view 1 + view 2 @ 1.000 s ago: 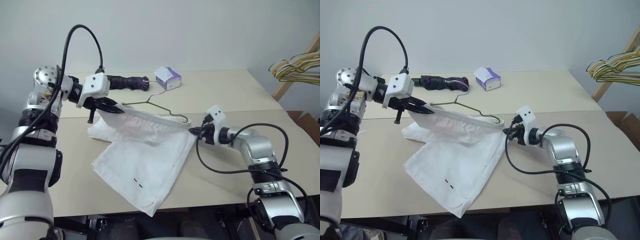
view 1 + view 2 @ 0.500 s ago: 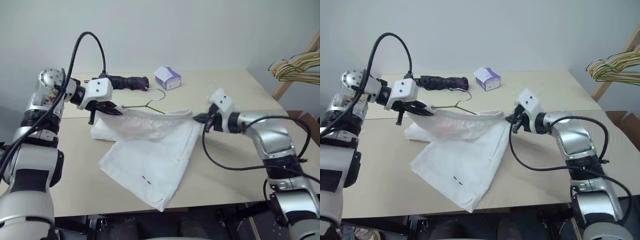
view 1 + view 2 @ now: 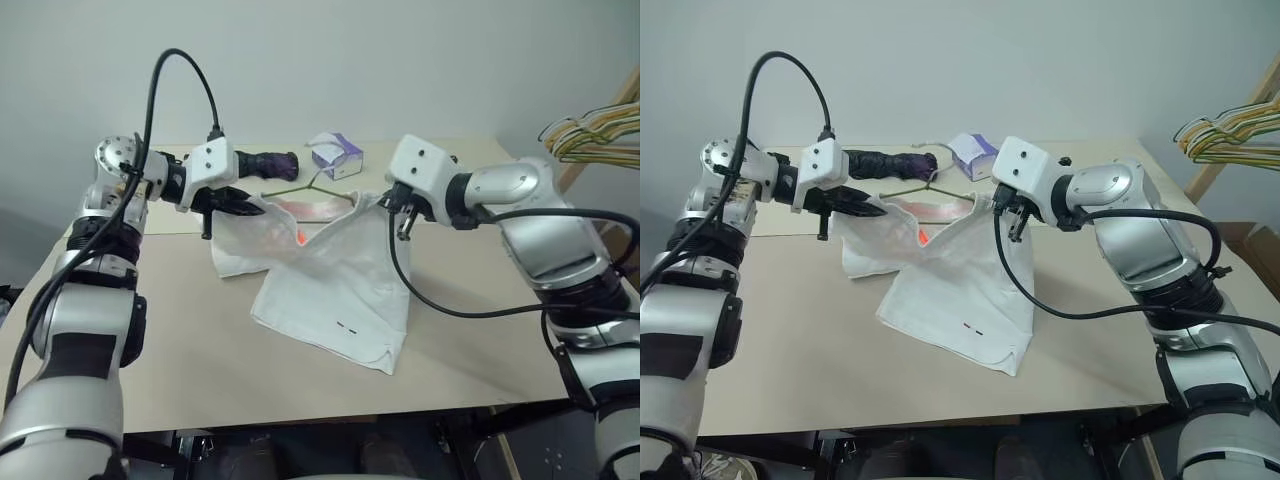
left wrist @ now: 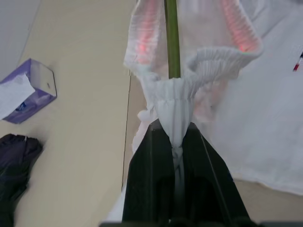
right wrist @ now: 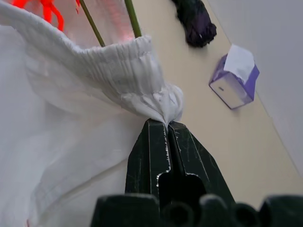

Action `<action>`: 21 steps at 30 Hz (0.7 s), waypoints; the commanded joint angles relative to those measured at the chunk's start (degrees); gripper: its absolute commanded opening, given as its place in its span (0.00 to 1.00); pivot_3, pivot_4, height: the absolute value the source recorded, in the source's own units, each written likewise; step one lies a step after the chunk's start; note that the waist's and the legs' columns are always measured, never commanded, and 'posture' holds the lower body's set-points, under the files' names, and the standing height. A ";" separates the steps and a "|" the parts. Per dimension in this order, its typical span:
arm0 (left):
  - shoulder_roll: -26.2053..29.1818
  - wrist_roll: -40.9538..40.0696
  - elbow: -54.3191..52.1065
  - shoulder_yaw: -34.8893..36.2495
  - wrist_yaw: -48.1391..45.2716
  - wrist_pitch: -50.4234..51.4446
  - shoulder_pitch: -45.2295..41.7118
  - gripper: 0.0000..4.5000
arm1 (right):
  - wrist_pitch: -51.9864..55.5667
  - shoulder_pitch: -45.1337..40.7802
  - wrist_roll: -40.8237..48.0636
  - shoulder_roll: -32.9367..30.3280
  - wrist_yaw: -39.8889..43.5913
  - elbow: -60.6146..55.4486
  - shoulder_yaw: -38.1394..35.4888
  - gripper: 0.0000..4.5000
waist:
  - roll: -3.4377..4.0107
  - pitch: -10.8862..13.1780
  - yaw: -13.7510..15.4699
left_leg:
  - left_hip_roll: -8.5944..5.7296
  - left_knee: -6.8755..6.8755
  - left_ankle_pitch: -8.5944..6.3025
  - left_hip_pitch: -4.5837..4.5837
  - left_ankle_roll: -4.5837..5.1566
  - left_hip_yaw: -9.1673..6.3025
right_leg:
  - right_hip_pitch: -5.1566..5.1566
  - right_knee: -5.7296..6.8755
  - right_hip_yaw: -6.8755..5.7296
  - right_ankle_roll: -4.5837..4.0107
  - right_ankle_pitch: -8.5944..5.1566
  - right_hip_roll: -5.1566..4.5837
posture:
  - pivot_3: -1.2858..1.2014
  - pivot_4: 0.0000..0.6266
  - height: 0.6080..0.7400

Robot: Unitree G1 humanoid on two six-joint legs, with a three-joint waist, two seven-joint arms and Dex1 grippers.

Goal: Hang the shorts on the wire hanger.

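Both arms hold the shorts (image 3: 325, 275) up by the waistband, 1 gripper at each end, so the elastic is stretched into an open mouth above the table (image 3: 180, 350). The left gripper (image 3: 245, 205) is clamped tight on a bunched fold of waistband, and in its wrist view the wire hanger (image 4: 171, 38) shows beyond the fingertips, in the opening. The right gripper (image 3: 392, 203) is likewise pinched shut on the opposite end of the band, where 2 thin wires of the hanger enter the cloth beside it. Held this way, the waistband stays spread and lifted, which seems meant to keep the hanger's shoulders inside the shorts while the legs drape down onto the table.

The hanger's hook (image 3: 930, 176) sticks out behind the waistband, toward a dark rolled cloth (image 3: 885, 161) and a purple tissue box (image 3: 973, 155) at the far side. A bunch of coloured hangers (image 3: 1230, 130) hangs well apart at the right. The shorts look partly threaded, not yet hanging free.
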 commanded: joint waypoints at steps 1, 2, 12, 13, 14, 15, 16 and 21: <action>0.10 0.27 -2.39 0.52 0.58 -0.86 -0.32 0.00 | -1.94 -2.40 -1.38 0.51 -0.29 -0.69 -0.95 0.01 | 0.00 0.00 -0.12 | 0.00 0.00 0.01 -0.04 0.00 0.00 | -0.04 0.01 0.00 0.00 0.00 0.00 | 0.49 0.00 1.00; 0.02 1.17 -2.40 0.05 1.28 -1.39 0.14 0.00 | -1.77 -2.87 -1.27 0.83 -0.10 -0.81 -1.28 0.01 | 0.00 0.00 -0.18 | 0.00 0.00 0.01 -0.07 0.00 0.00 | -0.07 0.00 0.00 0.00 0.00 -0.01 | 0.49 0.00 1.00; -1.47 -1.34 -4.04 2.51 0.75 -0.53 0.90 0.00 | -9.67 -0.73 -4.06 -0.70 2.39 -0.77 0.81 0.12 | 0.00 0.00 -0.02 | -0.01 0.01 0.03 -0.11 0.02 0.00 | -0.07 -0.01 -0.01 0.00 0.00 -0.02 | 0.49 0.00 1.00; -1.36 -1.51 -4.27 2.60 0.57 -0.48 0.88 0.00 | -10.73 -0.22 -4.49 -1.06 3.11 -0.47 1.22 0.16 | 0.00 0.00 -0.02 | -0.01 0.01 0.03 -0.11 0.02 0.00 | -0.07 -0.01 -0.01 0.00 0.00 -0.02 | 0.49 0.00 1.00; -1.23 -1.56 -4.44 2.61 0.46 -0.43 0.91 0.00 | -11.42 0.12 -4.72 -1.25 3.67 -0.30 1.37 0.24 | 0.00 0.00 -0.03 | -0.01 0.01 0.03 -0.11 0.02 0.00 | -0.07 -0.02 -0.01 0.00 0.00 -0.02 | 0.49 0.00 1.00; -1.04 -1.42 -4.59 2.54 0.31 -0.63 0.97 0.00 | -12.13 0.35 -5.06 -1.29 4.00 -0.09 1.45 0.31 | 0.00 0.00 -0.06 | -0.01 0.01 0.03 -0.11 0.02 0.00 | -0.07 -0.01 -0.02 0.00 0.00 -0.02 | 0.49 0.00 1.00; -0.87 -1.20 -4.77 2.46 0.21 -0.83 1.08 0.00 | -12.60 0.40 -5.26 -1.18 4.08 0.29 1.36 0.40 | 0.00 0.00 -0.08 | -0.01 0.02 0.04 -0.11 0.02 0.01 | -0.07 0.00 -0.01 0.00 0.00 -0.02 | 0.49 0.00 1.00; -0.58 -0.76 -5.29 2.23 -0.29 -1.27 1.64 0.00 | -16.64 1.28 -4.25 -1.69 6.63 2.57 -0.11 0.55 | 0.00 0.00 -0.38 | -0.01 0.02 0.05 -0.10 0.02 0.00 | -0.07 0.01 -0.01 0.00 0.00 -0.01 | 0.49 0.00 1.00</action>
